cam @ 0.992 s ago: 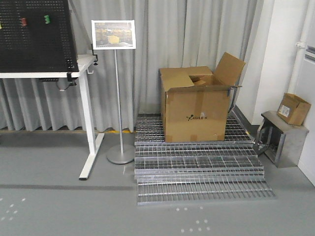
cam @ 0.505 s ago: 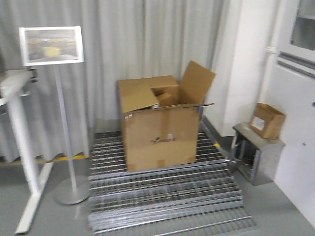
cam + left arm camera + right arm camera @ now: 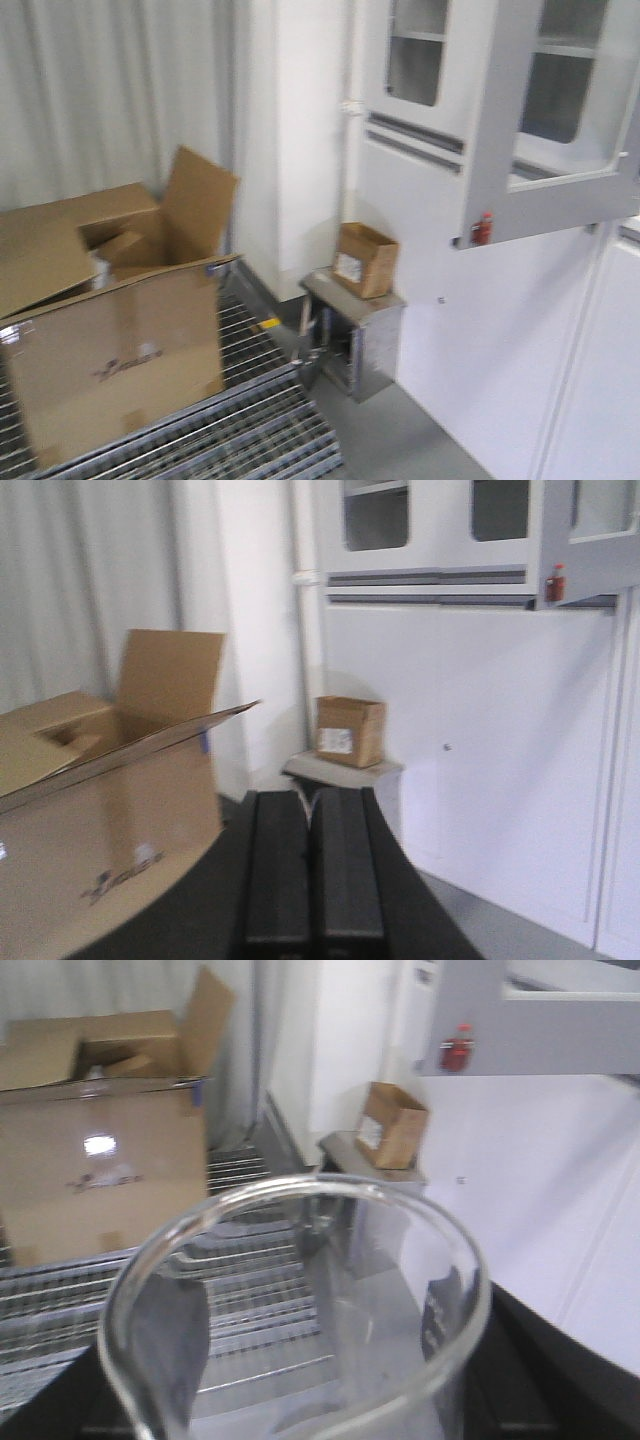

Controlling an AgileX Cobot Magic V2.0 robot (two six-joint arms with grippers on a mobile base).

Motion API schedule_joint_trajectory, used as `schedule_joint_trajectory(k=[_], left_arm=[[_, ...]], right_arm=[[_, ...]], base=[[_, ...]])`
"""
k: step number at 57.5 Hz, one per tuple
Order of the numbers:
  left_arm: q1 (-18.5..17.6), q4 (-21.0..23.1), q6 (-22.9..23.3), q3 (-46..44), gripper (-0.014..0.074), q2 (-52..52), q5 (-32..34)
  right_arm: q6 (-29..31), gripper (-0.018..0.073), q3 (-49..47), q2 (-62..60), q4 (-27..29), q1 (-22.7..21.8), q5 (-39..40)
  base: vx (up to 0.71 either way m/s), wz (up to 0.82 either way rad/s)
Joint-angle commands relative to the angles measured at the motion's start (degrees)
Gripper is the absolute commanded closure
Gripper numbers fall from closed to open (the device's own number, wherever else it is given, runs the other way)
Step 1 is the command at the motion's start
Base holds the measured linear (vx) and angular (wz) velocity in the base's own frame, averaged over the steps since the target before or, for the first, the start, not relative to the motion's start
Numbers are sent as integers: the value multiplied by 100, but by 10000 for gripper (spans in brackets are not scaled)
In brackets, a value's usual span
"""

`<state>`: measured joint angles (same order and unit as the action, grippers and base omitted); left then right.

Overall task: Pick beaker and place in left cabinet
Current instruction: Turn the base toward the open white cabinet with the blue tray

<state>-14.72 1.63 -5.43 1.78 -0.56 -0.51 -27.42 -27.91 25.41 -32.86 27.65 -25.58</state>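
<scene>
Left hand (image 3: 310, 802) is pressed together on nothing, aimed past the big cardboard box (image 3: 110, 340). The beaker (image 3: 330, 1290) is already inside the right hand (image 3: 305, 1360), pinched on both sides with its mouth facing that wrist camera, and no other view shows it. The front view gives the grey windowed door (image 3: 545, 120). I can spot the left cabinet beside it.

Grey door (image 3: 488, 150) juts out upper right; cardboard box (image 3: 120, 350) blocks left; floor (image 3: 400, 435) between passable.
</scene>
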Motion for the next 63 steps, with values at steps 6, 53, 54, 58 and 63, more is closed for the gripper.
schedule_joint_trajectory(k=[6,53,54,58,63], left_arm=[[-22,47,19,94,595,-111,481],[-22,47,19,94,595,-111,481],[-22,47,19,94,595,-111,481],[-22,47,19,94,595,-111,481],[-22,47,19,94,595,-111,481]], right_arm=[[28,564,-175,49,-166,-20,411],[28,564,-175,49,-166,-20,411],[28,564,-175,49,-166,-20,411],[28,564,-175,49,-166,-20,411],[28,564,-175,49,-166,-20,411]], base=[[49,-64],[38,-68],[28,-69],[27,-66],[26,-57]])
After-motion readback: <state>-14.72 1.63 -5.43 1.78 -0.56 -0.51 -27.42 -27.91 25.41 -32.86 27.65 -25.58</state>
